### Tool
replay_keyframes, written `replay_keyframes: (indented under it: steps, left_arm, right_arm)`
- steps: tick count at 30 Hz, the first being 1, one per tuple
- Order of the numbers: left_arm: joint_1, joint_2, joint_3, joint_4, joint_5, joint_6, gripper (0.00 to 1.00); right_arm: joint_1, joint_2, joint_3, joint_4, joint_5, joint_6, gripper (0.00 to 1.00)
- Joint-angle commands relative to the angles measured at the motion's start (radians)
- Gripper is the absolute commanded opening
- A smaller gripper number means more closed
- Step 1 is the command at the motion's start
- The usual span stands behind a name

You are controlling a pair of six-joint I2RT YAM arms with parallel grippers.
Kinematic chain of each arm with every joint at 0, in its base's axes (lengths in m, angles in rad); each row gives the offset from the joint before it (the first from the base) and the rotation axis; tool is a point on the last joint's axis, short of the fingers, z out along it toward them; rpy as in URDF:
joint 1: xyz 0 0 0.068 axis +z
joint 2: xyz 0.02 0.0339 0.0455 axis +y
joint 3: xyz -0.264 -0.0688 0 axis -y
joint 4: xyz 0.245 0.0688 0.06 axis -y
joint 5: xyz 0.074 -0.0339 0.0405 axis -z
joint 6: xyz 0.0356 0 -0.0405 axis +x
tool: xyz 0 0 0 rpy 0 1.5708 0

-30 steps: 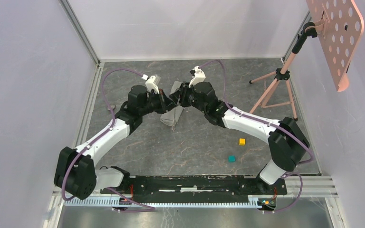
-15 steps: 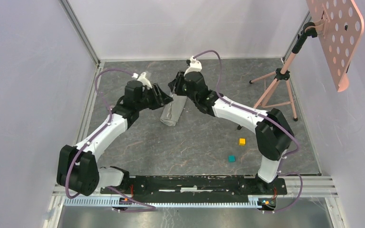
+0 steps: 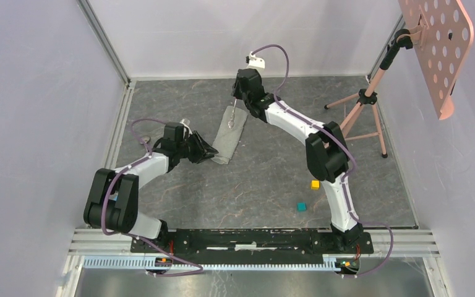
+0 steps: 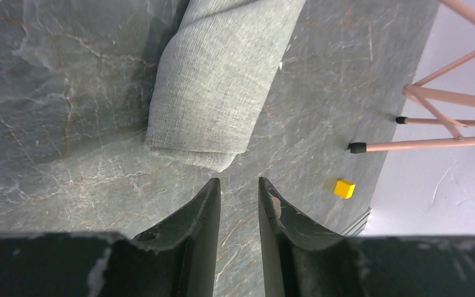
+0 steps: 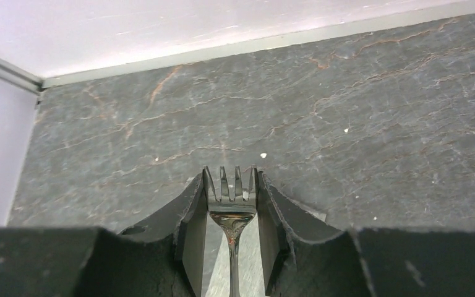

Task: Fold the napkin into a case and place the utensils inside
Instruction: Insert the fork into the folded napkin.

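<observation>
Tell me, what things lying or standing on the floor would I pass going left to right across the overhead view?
spoon → napkin → teal cube → yellow cube → pink tripod stand. The arms' tips overlap the napkin, so they are left out.

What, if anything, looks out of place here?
A yellow cube and a teal cube lie loose, well apart from the folded napkin; they seem unrelated to it. Nothing looks spilled or damaged.

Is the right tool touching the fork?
Touching. The right wrist view shows the fork clamped by its head inside the right tool, pressed from both sides.
</observation>
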Motion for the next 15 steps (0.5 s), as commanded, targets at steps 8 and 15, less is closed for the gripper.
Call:
replay_keyframes:
  steps: [8, 15]
  left_arm:
    - [-0.074, 0.083, -0.111, 0.22, -0.002, -0.102, 0.29]
    - [-0.085, 0.135, -0.139, 0.288, -0.016, -0.131, 0.29]
  right_arm:
    - [0.0, 0.191, 0.248, -0.016, 0.064, -0.079, 0.2]
    - [0.003, 0.187, 0.189, -0.034, 0.041, -0.025, 0.2]
